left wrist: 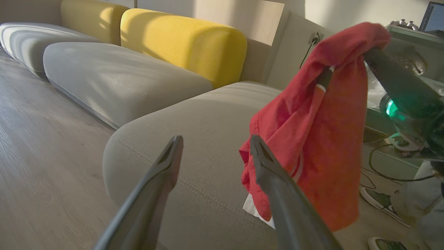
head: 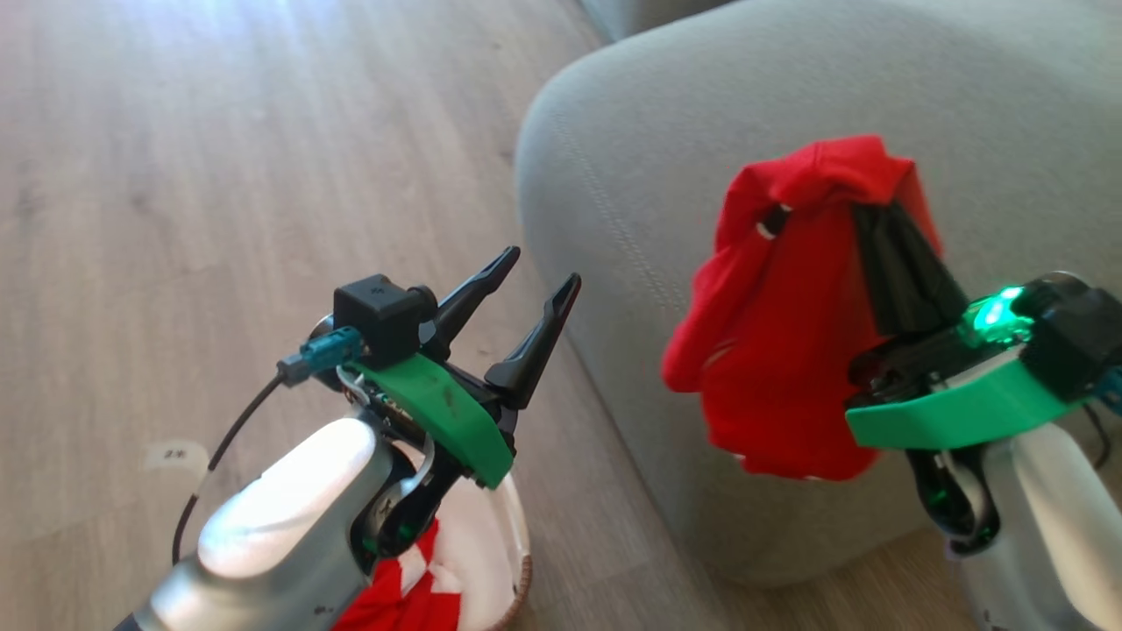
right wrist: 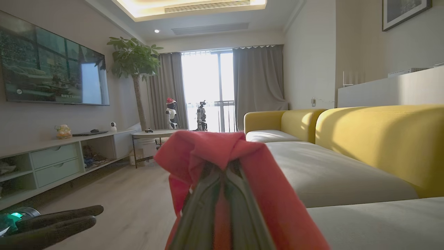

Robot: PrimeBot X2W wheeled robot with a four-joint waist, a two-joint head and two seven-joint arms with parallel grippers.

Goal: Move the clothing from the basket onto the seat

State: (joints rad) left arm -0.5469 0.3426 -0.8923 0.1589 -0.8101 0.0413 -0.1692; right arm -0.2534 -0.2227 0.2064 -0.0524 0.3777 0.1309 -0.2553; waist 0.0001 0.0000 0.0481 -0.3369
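Observation:
A red garment of the clothing (head: 780,350) hangs in the air against the front of the grey seat (head: 877,79), draped over my right gripper (head: 863,210), which is shut on it near its top. The same clothing (right wrist: 274,187) covers the closed fingers (right wrist: 208,194) in the right wrist view. My left gripper (head: 539,267) stands open and holds nothing, to the left of the seat's rounded corner. Under the left forearm sits the white basket (head: 517,561) with more red and white clothing (head: 412,592) inside. In the left wrist view the hanging clothing (left wrist: 322,139) is right of my left gripper (left wrist: 215,140).
Wooden floor (head: 219,175) spreads to the left, with a small white label (head: 175,456) on it. Further grey cushions (left wrist: 121,80) and yellow backrests (left wrist: 184,41) line the sofa. A person's shoes (left wrist: 381,200) stand by the seat's far side. A TV cabinet (right wrist: 52,163) runs along the opposite wall.

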